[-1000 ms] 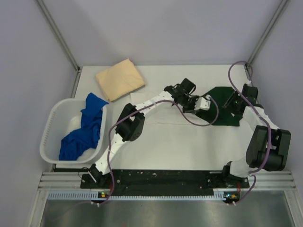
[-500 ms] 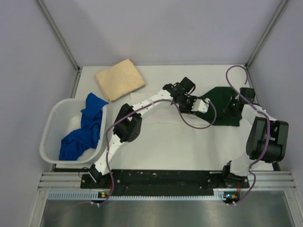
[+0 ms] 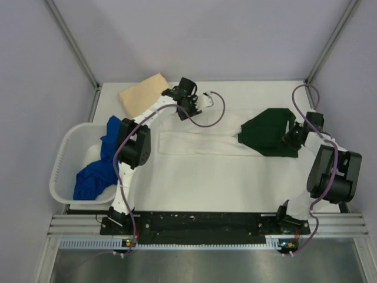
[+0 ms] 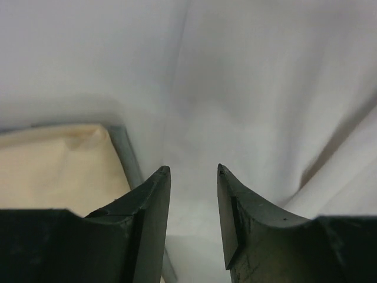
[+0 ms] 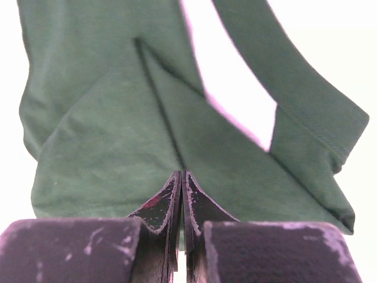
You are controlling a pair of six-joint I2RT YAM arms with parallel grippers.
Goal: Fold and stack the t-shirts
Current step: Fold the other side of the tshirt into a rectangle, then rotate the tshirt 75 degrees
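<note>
Reaching to the far side of the table (image 3: pixel 235 188), my left gripper (image 4: pixel 192 171) hangs with its 2 fingers apart and nothing between them, just beside the folded tan t-shirt (image 3: pixel 148 96). The white t-shirt (image 3: pixel 197 143) lies as a long band running left to right across mid-table, with its dark green sleeve (image 3: pixel 265 132) at the right end. My right gripper (image 5: pixel 181 174) is the nearer one there, fingers pressed together at the sleeve's hem; whether cloth is caught, I cannot tell. Blue t-shirts (image 3: pixel 100 168) sit in the basket (image 3: pixel 62 159).
</note>
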